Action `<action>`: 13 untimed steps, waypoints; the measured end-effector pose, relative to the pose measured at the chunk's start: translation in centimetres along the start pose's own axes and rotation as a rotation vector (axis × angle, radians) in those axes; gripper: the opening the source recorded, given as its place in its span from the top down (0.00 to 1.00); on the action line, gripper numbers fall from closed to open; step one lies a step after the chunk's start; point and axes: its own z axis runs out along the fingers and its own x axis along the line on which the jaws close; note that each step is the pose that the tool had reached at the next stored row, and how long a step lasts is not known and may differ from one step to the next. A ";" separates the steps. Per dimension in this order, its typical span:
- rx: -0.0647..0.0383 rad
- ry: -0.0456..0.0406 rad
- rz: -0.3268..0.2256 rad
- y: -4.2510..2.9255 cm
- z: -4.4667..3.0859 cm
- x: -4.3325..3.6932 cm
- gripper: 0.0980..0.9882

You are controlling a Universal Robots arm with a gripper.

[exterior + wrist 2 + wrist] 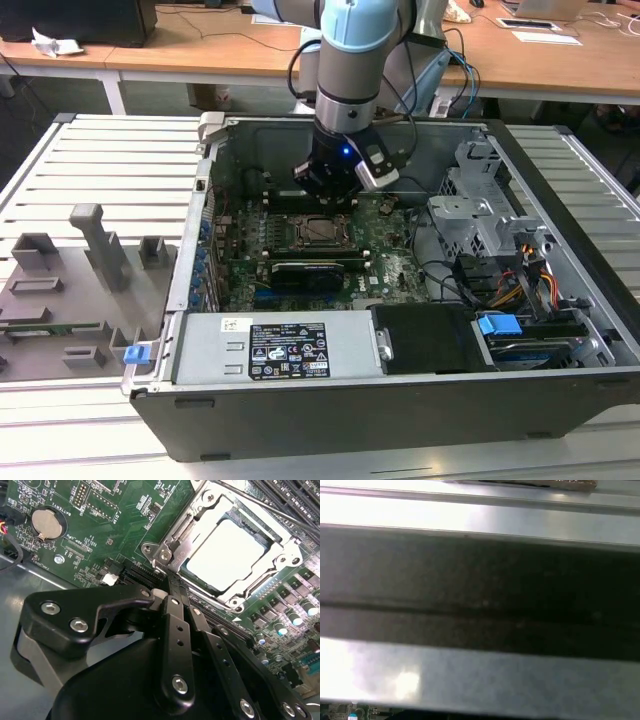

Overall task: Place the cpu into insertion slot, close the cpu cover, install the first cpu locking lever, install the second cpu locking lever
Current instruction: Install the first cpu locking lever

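Risk first: the tool (pixel 172 587) sits right at the socket edge, fingers (pixel 176 630) pressed together w/ nothing between them, tips touching or just short of the metal by the corner screw post. A slip off that edge could rake the green motherboard (pixel 125 525) or nudge the cpu cover (pixel 210 502) off square. Judging by the second wrist view, the cpu (pixel 227 550) already lies in its slot w/ the cover frame down around it, pale top showing through the window, so any sideways shove loads the chip & the pins under it. Can't tell whether either locking lever is latched.

Containers, near to far in the exterior view. The PC case (pixel 300 420) lies open on the slatted tabletop (pixel 110 160). Along its near wall: the power supply (pixel 285 350) on the exterior view's left, a black box beside it, then blue-tabbed drive trays (pixel 498 325) & loose cables at the right. Further in, a long black card (pixel 315 270) stands in the board. Beyond that, the socket (pixel 322 230), w/ the tool head (pixel 335 180) hanging just over its far side. A grey drive cage (pixel 480 210) fills the far right. Outside the case, left, a grey fixture tray (pixel 60 290) holds upright blocks.
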 end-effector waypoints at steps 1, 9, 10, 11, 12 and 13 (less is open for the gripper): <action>0.001 0.0002 0.000 -0.01 0.02 0.00 0.99; 0.001 0.0003 0.000 0.04 -0.54 -0.02 0.99; 0.001 0.0003 0.000 0.06 -0.75 -0.03 0.99; 0.002 0.0004 0.000 0.08 -1.00 -0.02 0.99; 0.002 0.0003 0.000 0.08 -1.02 -0.03 0.99; 0.002 0.0003 0.000 0.06 -1.02 -0.03 0.99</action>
